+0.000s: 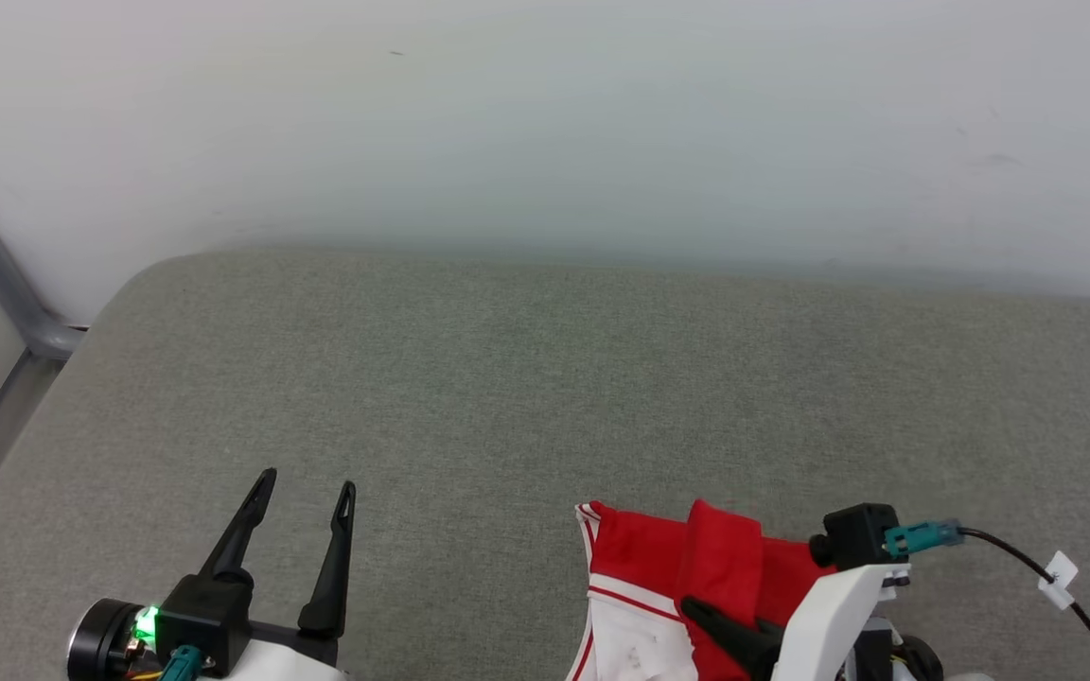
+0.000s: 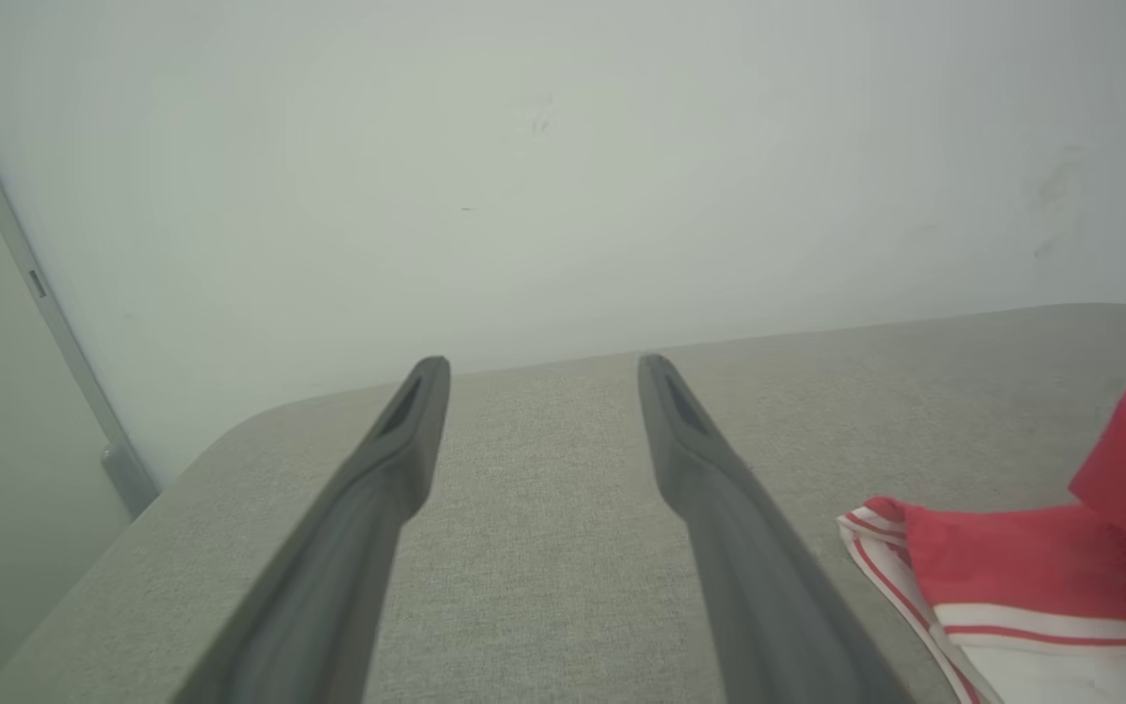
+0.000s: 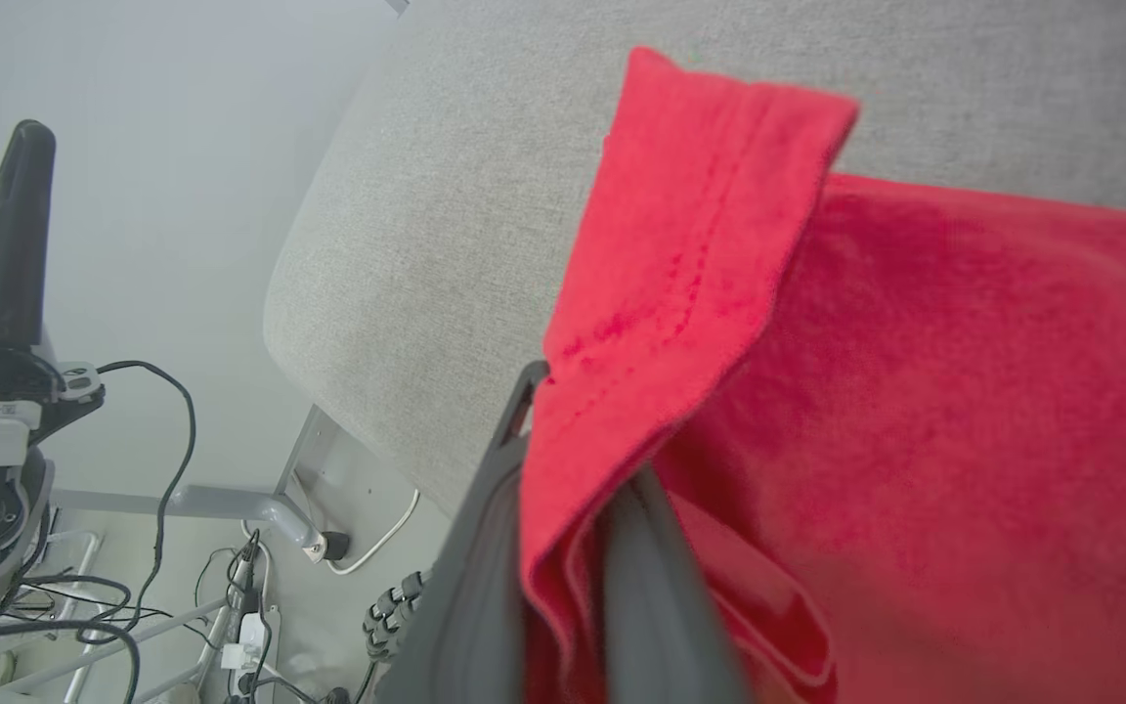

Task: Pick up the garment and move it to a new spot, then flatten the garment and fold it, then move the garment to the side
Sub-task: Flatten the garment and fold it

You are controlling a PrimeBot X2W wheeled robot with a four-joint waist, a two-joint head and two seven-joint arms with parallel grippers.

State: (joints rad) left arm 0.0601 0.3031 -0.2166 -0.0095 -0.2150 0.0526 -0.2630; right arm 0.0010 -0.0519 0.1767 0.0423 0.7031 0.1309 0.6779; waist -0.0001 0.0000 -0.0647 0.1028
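The garment [image 1: 659, 577] is a red jersey with white, red-striped trim, lying partly folded at the near right edge of the grey table [image 1: 545, 397]. My right gripper [image 1: 711, 615] is shut on a raised red fold of it. In the right wrist view the red cloth [image 3: 817, 323] is pinched between the two dark fingers [image 3: 485, 548]. My left gripper [image 1: 304, 497] stands open over bare table at the near left, nothing between its fingers. The left wrist view has the garment [image 2: 1032, 577] to the right of that open gripper [image 2: 539, 376].
A pale wall [image 1: 545, 123] rises behind the table. A grey metal frame [image 1: 6, 284] runs down at the far left. A black cable with a white tag [image 1: 1056, 572] trails from my right wrist. Cables and gear [image 3: 84, 548] lie on the floor below the table edge.
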